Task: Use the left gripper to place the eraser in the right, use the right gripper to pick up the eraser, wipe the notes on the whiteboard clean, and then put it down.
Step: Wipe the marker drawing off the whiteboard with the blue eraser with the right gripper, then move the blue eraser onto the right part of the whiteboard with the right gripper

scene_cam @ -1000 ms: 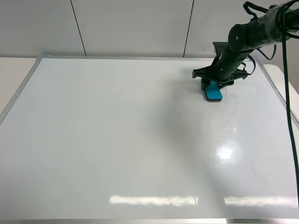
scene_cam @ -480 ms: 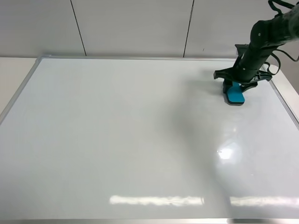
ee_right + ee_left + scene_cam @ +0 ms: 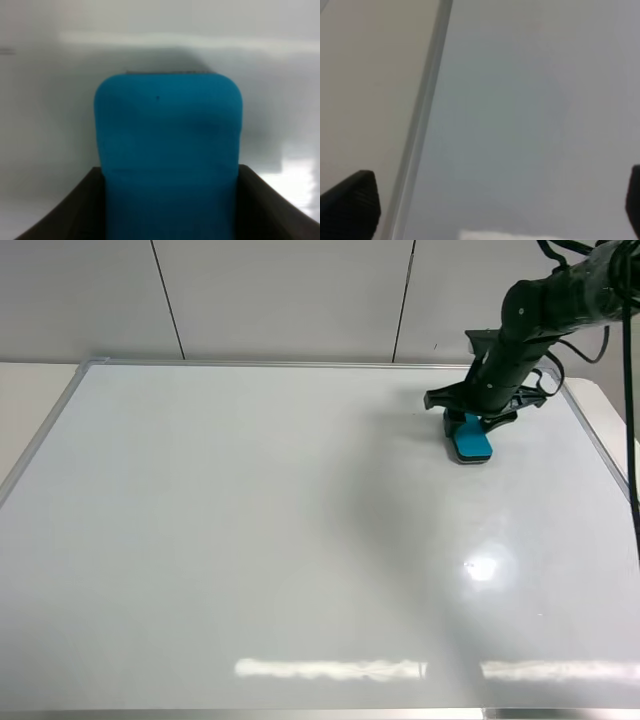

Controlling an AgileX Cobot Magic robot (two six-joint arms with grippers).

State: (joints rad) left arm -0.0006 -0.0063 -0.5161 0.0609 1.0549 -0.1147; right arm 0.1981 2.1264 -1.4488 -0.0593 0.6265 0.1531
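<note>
the whiteboard (image 3: 250, 540) is the biggest thing here, a glossy white sheet in a thin silver frame that fills nearly the whole overhead view and lies flat under both arms. its surface shows soft ceiling glare and a broad grey shadow running from the right gripper toward the near edge; no marker strokes can be made out anywhere on it. in the left wrist view the same board (image 3: 530, 110) fills most of the picture, with its silver frame running as a slanted strip and a pale table surface (image 3: 365, 90) beyond it.

the right arm (image 3: 560, 300), thick, black and trailing loose cables, comes in from the far right corner and bends down to the board. the right gripper (image 3: 471, 420) at its end is clenched on the eraser (image 3: 469, 440), whose teal body sticks out just below and ahead of the jaws and rests flat on the board, near the far right part of it, a little inside the frame. in the right wrist view the eraser (image 3: 167, 155) sits squarely between the two dark jaws, its rounded end pointing away from the gripper over white board.

the left gripper (image 3: 485, 210) is out of the overhead view; its wrist view shows only the dark tips (image 3: 350, 205) at the two sides of the picture, spread wide with nothing between them, hanging over the board's edge strip.
</note>
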